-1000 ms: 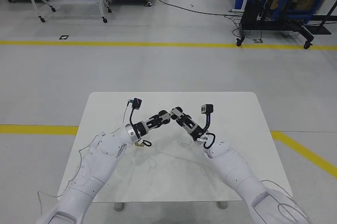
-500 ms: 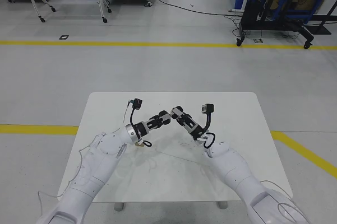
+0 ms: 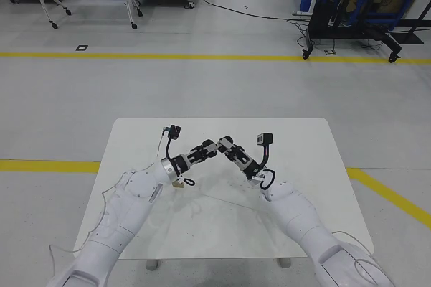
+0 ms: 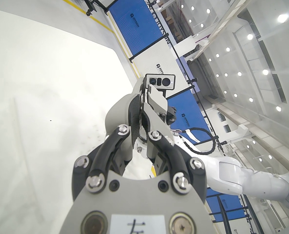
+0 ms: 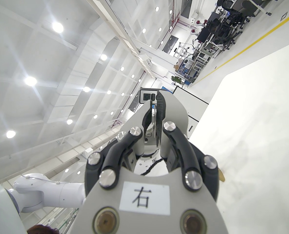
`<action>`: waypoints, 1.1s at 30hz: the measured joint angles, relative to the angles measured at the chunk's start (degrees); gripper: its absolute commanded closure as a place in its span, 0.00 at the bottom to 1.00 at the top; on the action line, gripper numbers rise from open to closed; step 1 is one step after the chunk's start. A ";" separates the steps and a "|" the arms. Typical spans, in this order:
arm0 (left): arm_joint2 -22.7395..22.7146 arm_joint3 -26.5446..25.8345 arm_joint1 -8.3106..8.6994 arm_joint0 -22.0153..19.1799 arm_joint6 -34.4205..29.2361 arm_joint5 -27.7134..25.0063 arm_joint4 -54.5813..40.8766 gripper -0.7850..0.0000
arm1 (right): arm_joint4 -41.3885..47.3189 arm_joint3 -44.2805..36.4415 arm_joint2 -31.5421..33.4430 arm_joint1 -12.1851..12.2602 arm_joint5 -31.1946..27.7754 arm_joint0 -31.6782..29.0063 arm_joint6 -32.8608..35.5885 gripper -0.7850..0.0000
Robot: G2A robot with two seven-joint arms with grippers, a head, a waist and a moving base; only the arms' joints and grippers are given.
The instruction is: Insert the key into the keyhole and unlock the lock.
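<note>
Key and lock are too small or too hidden to make out. I judge they sit where the two grippers meet tip to tip, raised above the middle of the white table (image 3: 301,143). The left gripper (image 4: 145,89) has its fingers drawn almost together, with only a slit between the pads, and what they pinch is hidden. The right gripper (image 5: 156,98) is closed just as narrowly, and its hold is hidden too. A small tan object (image 3: 178,184) lies on the table under the left wrist; I cannot tell what it is.

The step in hand looks like insertion or turning. To do it well, one arm should hold rigid while the other lines the blade up with the keyway. The push should be straight, without side load. Turning should begin only once the blade is fully seated, and should rotate about the key's own axis so nothing slips from either pinch.
</note>
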 measured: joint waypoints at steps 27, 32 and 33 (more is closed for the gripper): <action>-5.07 -7.10 1.49 4.61 -1.65 2.71 -2.28 1.00 | 1.36 -1.42 5.16 2.19 5.11 0.62 7.42 0.00; -5.37 -8.45 2.11 4.65 -16.99 5.98 -13.04 1.00 | 2.16 -4.55 11.05 6.94 12.75 0.82 27.68 0.26; -5.39 -7.85 2.23 3.98 -21.01 7.00 -15.55 1.00 | 3.33 -5.67 12.07 7.60 14.71 0.42 31.10 0.38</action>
